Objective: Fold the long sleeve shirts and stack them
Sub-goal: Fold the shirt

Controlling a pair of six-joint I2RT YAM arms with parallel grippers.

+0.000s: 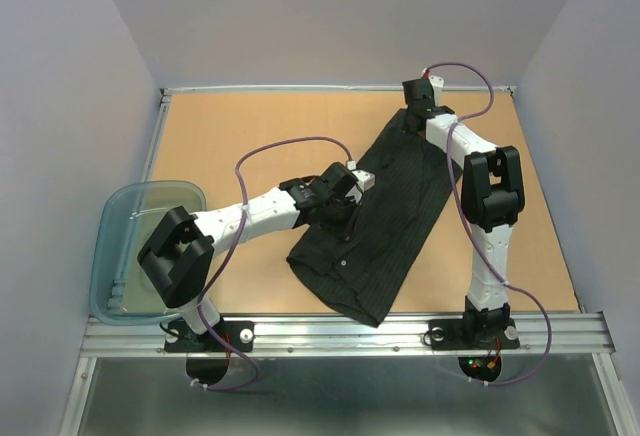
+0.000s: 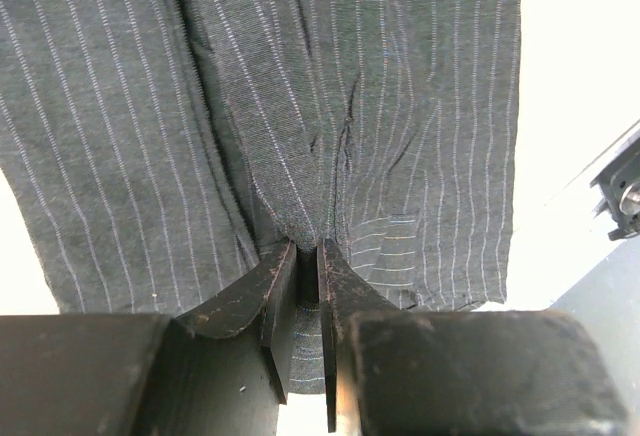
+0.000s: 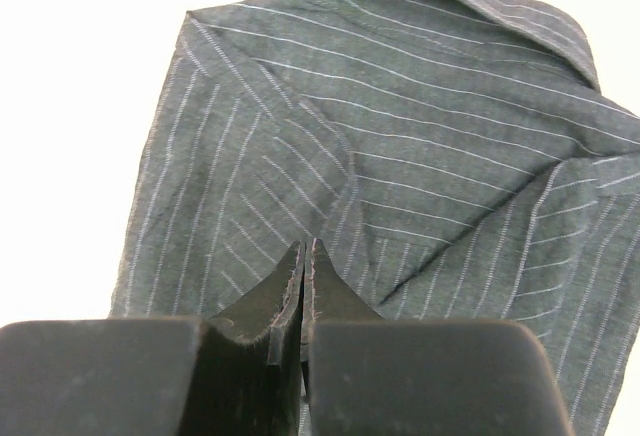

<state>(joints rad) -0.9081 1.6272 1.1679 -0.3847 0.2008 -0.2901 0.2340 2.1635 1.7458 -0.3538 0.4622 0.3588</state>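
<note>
Find black pinstriped button-up shirt (image 1: 385, 231) on tan wooden table (image 1: 230, 136), stretched as a long band on the diagonal from far right toward near centre, folded over itself lengthwise. Far end narrow, near end broad and rumpled.

Find left gripper (image 1: 343, 194) at shirt's left edge, about mid-length. From the wrist, see same gripper (image 2: 308, 248) clamped on a raised fold of striped cloth, creases running up from the pinch.

Find right gripper (image 1: 412, 116) at shirt's far end. From the wrist, see it (image 3: 303, 246) pressed tight, nothing between the tips, cloth lying beyond them.

Note translucent blue-grey plastic tub (image 1: 110, 256) at table's near left edge, beside left arm's base, well apart from shirt.
</note>
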